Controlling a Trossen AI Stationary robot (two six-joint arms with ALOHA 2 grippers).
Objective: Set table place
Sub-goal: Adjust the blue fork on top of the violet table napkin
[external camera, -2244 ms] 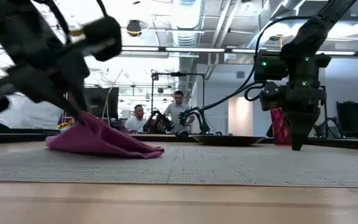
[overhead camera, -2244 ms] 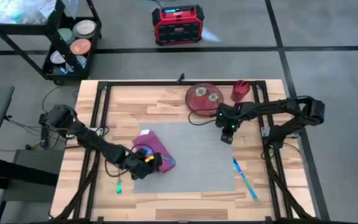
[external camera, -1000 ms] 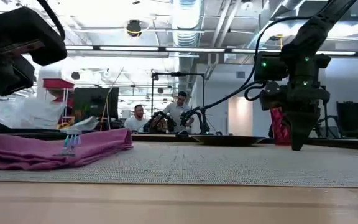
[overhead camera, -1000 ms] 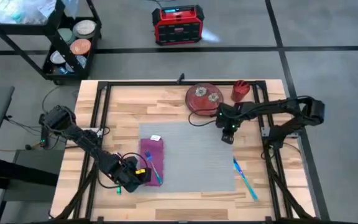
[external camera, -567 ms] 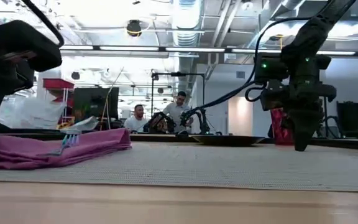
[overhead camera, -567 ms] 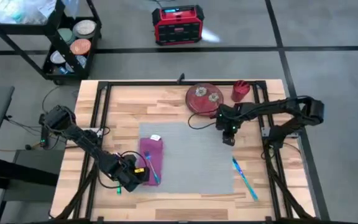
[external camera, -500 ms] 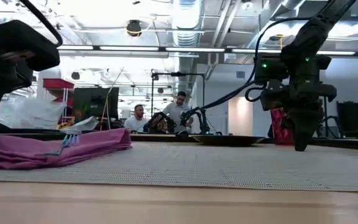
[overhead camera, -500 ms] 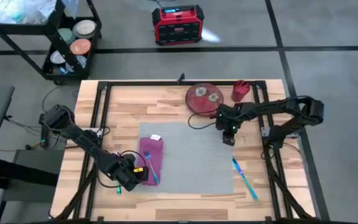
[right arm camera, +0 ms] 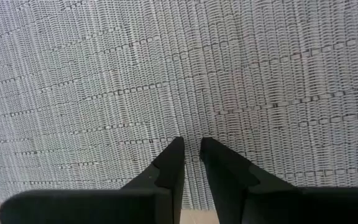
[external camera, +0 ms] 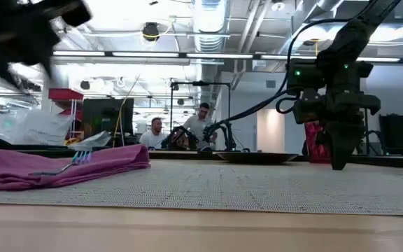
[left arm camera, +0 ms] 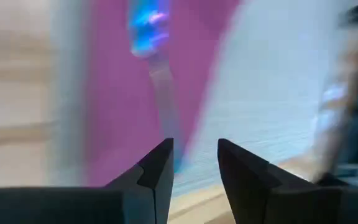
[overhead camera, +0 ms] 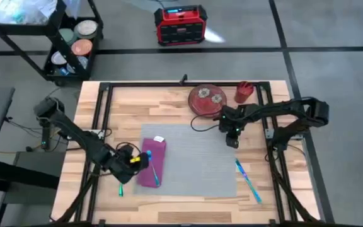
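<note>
**fork laid on napkin, plate and knife not yet on the mat**

seen from above: pale wood table (overhead camera: 169, 107) with grey placemat (overhead camera: 197, 161) near its middle. magenta napkin (overhead camera: 151, 165) flat along the mat's left edge, blue-handled fork (overhead camera: 152, 170) resting on top. left claw (overhead camera: 133, 162) just beside the napkin's outer edge, fingers parted a little, holding nothing. right claw (overhead camera: 232, 140) over the mat's far right corner, fingers nearly closed, empty.

judged step: left side of the setting done, centre and right side unfilled. red patterned plate (overhead camera: 207, 98) and red cup (overhead camera: 244, 92) near the far table edge, off the mat. second blue utensil (overhead camera: 248, 180) lying partly off the mat's right edge.

likely next: opening wide enough for the plate rim, then carrying it to the bare middle of the mat. plenty of open mat there; black rails close by the plate and cup, little margin at the far edge.
</note>
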